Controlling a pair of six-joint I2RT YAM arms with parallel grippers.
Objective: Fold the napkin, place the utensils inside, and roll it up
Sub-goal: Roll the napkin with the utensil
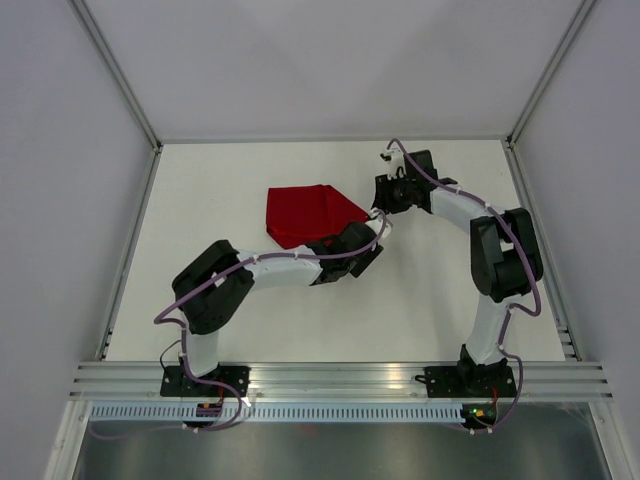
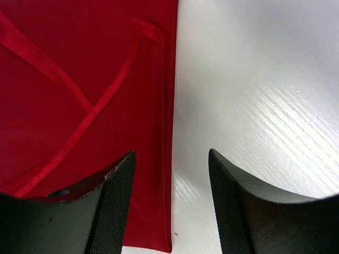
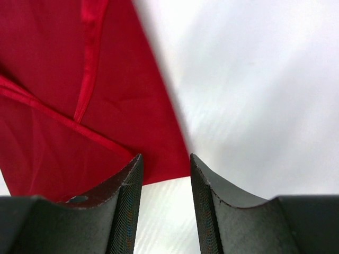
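The deep-red napkin point(image 1: 308, 212) lies folded on the white table, left of centre at the back. In the left wrist view the napkin point(image 2: 79, 95) fills the left half, its hems crossing. My left gripper point(image 2: 170, 153) is open, its jaws straddling the napkin's straight right edge near a corner. My left gripper point(image 1: 368, 240) sits at the napkin's lower right. My right gripper point(image 3: 166, 156) is open with bare table between its jaws, and the napkin point(image 3: 79, 106) ends in a corner just beyond the fingertips. My right gripper point(image 1: 381, 208) is at the napkin's right point. The utensils are out of view.
White walls enclose the table point(image 1: 450, 300) on three sides. Aluminium rails point(image 1: 340, 375) run along the near edge by both arm bases. The two grippers are close together at the napkin's right side.
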